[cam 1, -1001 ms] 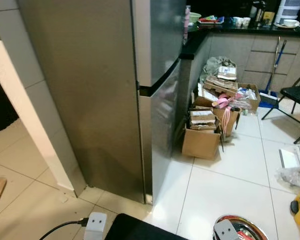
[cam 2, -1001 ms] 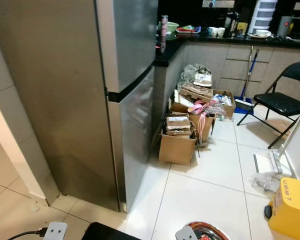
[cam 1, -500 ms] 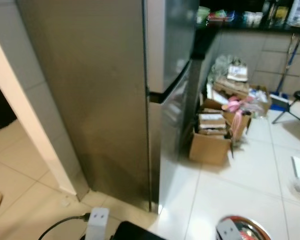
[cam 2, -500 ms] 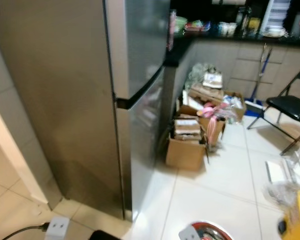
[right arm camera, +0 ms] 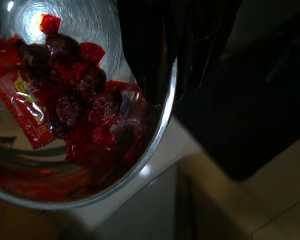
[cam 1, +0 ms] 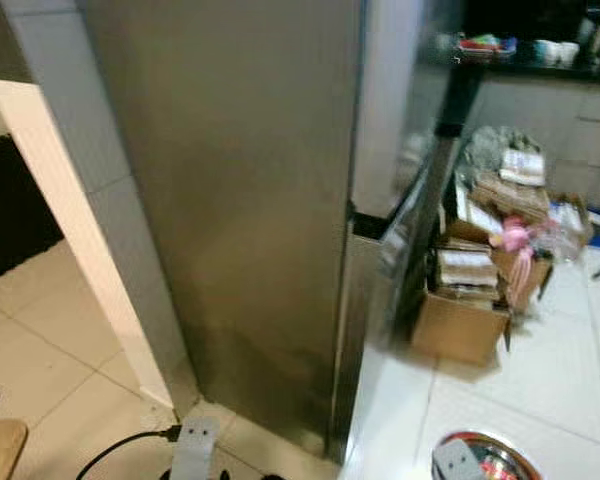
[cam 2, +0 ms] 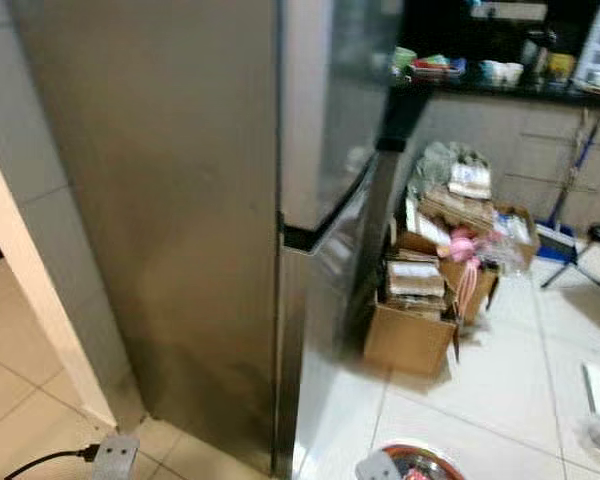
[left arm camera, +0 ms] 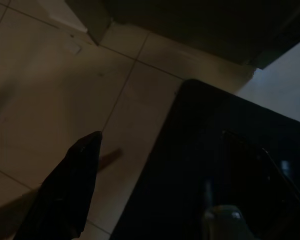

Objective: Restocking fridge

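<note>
A tall stainless steel fridge (cam 1: 250, 200) stands in front of me with both doors closed, its dark door seam (cam 2: 320, 225) at mid height. At the bottom of the head views sits a shiny metal bowl (cam 1: 490, 458) holding red packets and dark red pieces (right arm camera: 70, 110). In the right wrist view my right gripper (right arm camera: 157, 90) is shut on the bowl's rim, a black finger (right arm camera: 145, 55) lying across it. The left wrist view is dark, with one black finger (left arm camera: 70, 190) above the tiled floor beside a black shape.
Open cardboard boxes (cam 1: 470, 300) full of clutter sit on the white tiles to the right of the fridge. A white part of my left arm, with a black cable, shows at the fridge's foot. A white wall corner (cam 1: 90, 260) stands left. A dark counter (cam 2: 500, 85) runs behind.
The camera has swung left and closer, so the fridge side takes up more of the picture and the boxes sit further right. The bowl stays at the bottom edge.
</note>
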You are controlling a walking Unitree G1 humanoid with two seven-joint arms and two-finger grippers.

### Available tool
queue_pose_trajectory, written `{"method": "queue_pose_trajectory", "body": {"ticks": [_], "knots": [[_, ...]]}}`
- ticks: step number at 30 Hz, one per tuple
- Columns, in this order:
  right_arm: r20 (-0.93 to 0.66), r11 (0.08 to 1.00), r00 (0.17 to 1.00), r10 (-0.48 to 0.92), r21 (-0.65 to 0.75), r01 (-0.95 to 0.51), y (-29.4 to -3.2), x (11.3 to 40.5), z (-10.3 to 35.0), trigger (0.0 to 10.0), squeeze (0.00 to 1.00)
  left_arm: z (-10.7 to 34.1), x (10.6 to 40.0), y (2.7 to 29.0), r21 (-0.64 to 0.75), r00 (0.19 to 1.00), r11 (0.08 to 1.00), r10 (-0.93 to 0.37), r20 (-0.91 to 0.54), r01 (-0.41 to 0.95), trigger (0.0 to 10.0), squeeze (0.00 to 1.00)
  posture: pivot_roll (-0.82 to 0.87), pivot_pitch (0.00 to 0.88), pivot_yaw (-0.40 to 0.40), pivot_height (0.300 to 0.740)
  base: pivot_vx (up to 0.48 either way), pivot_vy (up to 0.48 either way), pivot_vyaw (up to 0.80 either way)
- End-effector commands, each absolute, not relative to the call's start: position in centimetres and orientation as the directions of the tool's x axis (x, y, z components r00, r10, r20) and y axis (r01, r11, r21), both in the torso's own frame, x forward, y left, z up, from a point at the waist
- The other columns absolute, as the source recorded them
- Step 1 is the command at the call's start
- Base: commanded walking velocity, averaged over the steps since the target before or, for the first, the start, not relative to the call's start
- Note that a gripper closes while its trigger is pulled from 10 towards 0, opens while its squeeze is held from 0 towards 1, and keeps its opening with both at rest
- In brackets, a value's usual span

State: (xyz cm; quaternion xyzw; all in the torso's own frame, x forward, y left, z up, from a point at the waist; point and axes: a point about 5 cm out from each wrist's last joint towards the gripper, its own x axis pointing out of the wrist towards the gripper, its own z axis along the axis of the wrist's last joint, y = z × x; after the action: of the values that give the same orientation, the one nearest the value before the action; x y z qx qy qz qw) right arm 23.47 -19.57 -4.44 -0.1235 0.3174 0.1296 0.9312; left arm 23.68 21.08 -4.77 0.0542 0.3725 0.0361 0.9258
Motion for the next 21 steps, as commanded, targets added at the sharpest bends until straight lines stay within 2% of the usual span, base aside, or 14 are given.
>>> {"method": "queue_pose_trajectory", "body": {"ticks": [1, 3, 21], "knots": [[-0.639, 0.938, 0.751, 0.166, -0.133, -0.321, -19.3, 22.8, -4.9, 10.0, 0.0, -5.1, 23.2, 21.3, 0.133, 0.703, 0.991, 0.111, -0.702, -0.023, 10.0, 0.0, -0.07, 0.083, 0.017, 0.74, 0.259, 0.0, 0.0], [-0.639, 0.938, 0.751, 0.165, -0.133, -0.319, -19.4, 22.7, -5.0, 10.0, 0.0, -5.1, 23.3, 21.2, 0.134, 0.705, 0.991, 0.107, -0.702, -0.016, 10.0, 0.0, -0.07, 0.083, 0.017, 0.74, 0.257, 0.0, 0.0], [-0.647, 0.943, 0.747, 0.154, -0.13, -0.307, -19.4, 22.3, -5.3, 10.0, 0.0, -4.1, 24.7, 20.6, 0.137, 0.745, 0.99, 0.076, -0.663, 0.021, 10.0, 0.0, -0.08, 0.071, 0.028, 0.74, 0.0, 0.0, 0.0]]}}
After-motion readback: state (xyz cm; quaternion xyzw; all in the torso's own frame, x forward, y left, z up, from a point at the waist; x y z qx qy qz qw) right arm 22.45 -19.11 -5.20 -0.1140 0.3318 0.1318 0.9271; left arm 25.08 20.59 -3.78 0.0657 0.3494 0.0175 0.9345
